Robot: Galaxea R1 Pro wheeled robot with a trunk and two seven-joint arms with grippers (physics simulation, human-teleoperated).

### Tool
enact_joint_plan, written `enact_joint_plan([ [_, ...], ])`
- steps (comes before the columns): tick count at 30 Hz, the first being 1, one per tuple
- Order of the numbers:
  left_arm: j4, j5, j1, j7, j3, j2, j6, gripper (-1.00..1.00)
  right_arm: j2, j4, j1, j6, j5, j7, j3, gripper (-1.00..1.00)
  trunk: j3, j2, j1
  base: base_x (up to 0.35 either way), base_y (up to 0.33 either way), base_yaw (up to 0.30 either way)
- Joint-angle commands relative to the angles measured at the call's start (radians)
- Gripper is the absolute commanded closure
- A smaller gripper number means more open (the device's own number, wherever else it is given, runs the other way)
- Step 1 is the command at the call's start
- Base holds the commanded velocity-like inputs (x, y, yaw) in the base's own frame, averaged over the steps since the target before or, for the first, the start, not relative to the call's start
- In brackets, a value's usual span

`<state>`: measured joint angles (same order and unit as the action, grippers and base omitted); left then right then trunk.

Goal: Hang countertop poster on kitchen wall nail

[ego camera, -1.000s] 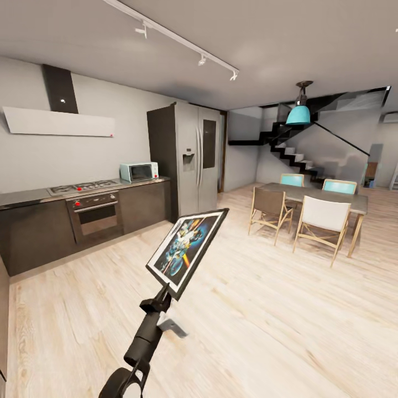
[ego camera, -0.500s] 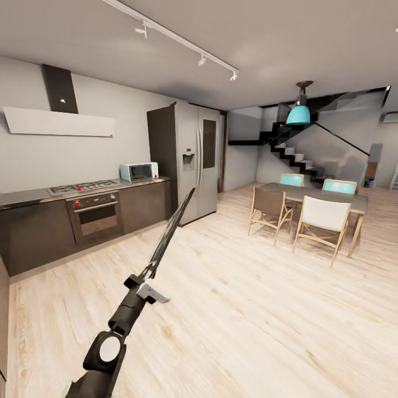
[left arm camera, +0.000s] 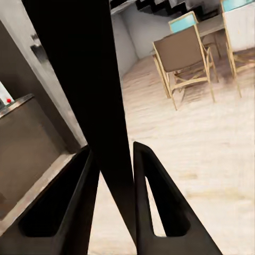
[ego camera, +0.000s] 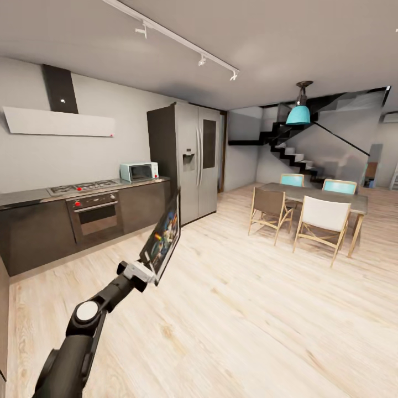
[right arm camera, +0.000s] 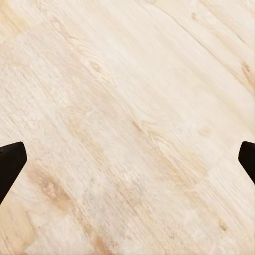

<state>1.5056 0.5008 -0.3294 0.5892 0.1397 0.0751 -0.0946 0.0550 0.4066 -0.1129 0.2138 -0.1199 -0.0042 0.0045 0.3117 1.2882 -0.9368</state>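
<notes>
Left pincer [ego camera: 150,272] raised ahead of the robot over the pale wood floor [ego camera: 249,309], clamped on the lower edge of the poster [ego camera: 163,235]. Poster stands nearly upright, tilted, printed face partly turned toward the head camera; colourful figures on dark ground visible, black frame around it. In the left wrist view the poster's dark edge [left arm camera: 90,90] runs between both fingers [left arm camera: 151,202], which press on it from either side. Kitchen worktop [ego camera: 33,196] sits well behind and to the left, with hob, oven [ego camera: 95,215] and teal microwave [ego camera: 138,171]; tall grey fridge [ego camera: 190,160] beyond the poster. Dining table [ego camera: 331,196] and chairs to the right. Right pincer [right arm camera: 127,159]: fingertips [right arm camera: 10,162] wide apart, plain floor between them.
</notes>
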Motion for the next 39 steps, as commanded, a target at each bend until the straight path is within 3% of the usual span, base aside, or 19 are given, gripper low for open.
enact_joint_plan([
  [1,0.002,-0.013,-0.006,0.033,0.011,-0.005,-0.029,1.0,0.0,0.0,-0.001,0.002,-0.008,0.0,0.0,-1.0,0.001,0.001,0.0,0.0,0.0,0.0],
  [2,0.001,-0.046,-0.016,0.086,0.03,-0.018,-0.076,1.0,0.0,0.0,-0.001,0.002,-0.007,0.0,0.0,-1.0,0.001,0.001,0.0,0.0,0.0,0.0],
  [3,-0.003,-0.143,-0.037,0.22,0.06,-0.061,-0.158,1.0,0.001,0.0,-0.001,0.002,-0.007,0.0,-0.001,-1.0,0.001,0.001,0.0,0.0,0.0,0.0],
  [6,-0.017,-0.222,-0.043,0.328,0.069,-0.104,-0.184,1.0,0.001,0.0,-0.001,0.002,-0.007,0.0,-0.001,-1.0,0.001,0.001,0.0,0.0,0.0,0.0],
  [7,-0.054,-0.322,-0.046,0.477,0.076,-0.142,-0.197,1.0,0.002,0.002,-0.001,0.003,-0.007,0.0,-0.002,-1.0,0.001,0.001,0.0,0.0,0.0,0.0],
  [9,-0.073,-0.352,-0.047,0.545,0.083,-0.153,-0.2,1.0,0.003,0.004,-0.001,0.003,-0.007,0.0,-0.003,-1.0,0.001,0.001,0.0,0.0,0.0,0.0],
  [10,-0.089,-0.375,-0.047,0.635,0.095,-0.163,-0.211,1.0,0.004,0.005,-0.001,0.003,-0.007,0.0,-0.003,-1.0,0.001,0.001,0.0,0.0,0.0,0.0],
  [14,-0.096,-0.382,-0.048,0.736,0.099,-0.167,-0.261,1.0,0.005,0.007,-0.001,0.002,-0.008,0.0,-0.003,-1.0,0.001,0.001,0.0,0.0,0.0,0.0],
  [17,-0.1,-0.383,-0.048,0.831,0.101,-0.18,-0.296,1.0,0.029,0.012,-0.001,0.002,-0.008,0.002,-0.003,-1.0,0.001,0.001,0.0,0.0,0.0,0.0],
  [20,-0.103,-0.383,-0.048,0.913,0.102,-0.213,-0.306,1.0,0.057,0.021,-0.001,0.002,-0.006,0.005,-0.004,-1.0,0.001,0.001,0.0,0.0,0.0,0.0],
  [27,-0.07,-0.383,-0.056,0.934,0.094,-0.203,-0.297,1.0,0.055,0.057,-0.035,0.036,-0.007,-0.022,0.001,-1.0,0.001,0.001,0.0,0.0,0.0,0.0],
  [39,-0.039,-0.383,-0.056,0.934,0.094,-0.203,-0.297,1.0,0.055,0.087,-0.036,0.052,-0.007,-0.022,0.001,-1.0,0.001,0.001,0.0,0.0,0.0,0.0],
])
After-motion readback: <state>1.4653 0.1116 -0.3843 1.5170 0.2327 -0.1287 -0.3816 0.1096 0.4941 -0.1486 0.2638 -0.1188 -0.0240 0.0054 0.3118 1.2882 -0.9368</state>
